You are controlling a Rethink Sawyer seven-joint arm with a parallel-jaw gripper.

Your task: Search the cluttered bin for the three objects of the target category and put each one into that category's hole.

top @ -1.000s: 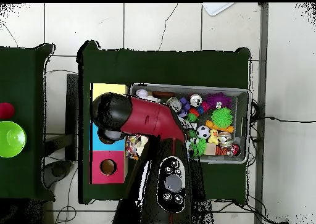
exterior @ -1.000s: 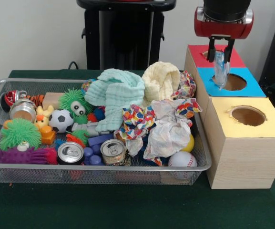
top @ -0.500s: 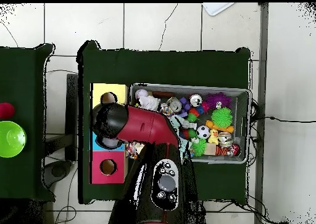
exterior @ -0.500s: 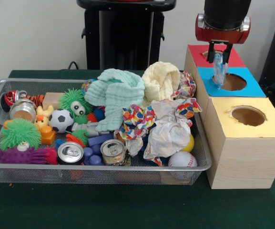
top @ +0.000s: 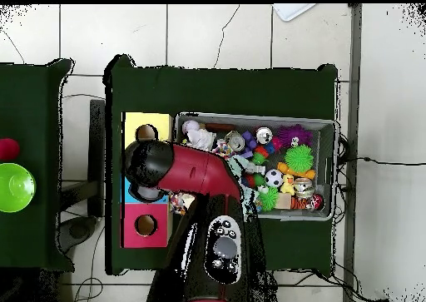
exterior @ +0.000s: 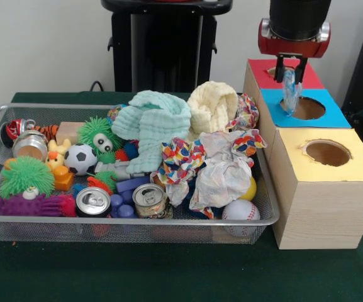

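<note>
Gripper (exterior: 289,70) hanging over the blue hole (exterior: 308,108), fingers pinching a clear plastic bottle (exterior: 289,91) upright, wire bin (exterior: 131,228) crammed alongside

A glossy red collar with silver end caps is sitting above the slim black two-fingered gripper (exterior: 290,70), beneath a black cylindrical wrist.

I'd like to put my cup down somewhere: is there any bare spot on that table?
The green cloth in front of the wire tray is bare, along to the wooden box. The tray itself is packed with toys, cans and cloths. Over the box's blue hole the fingers hold a clear bottle.
</note>
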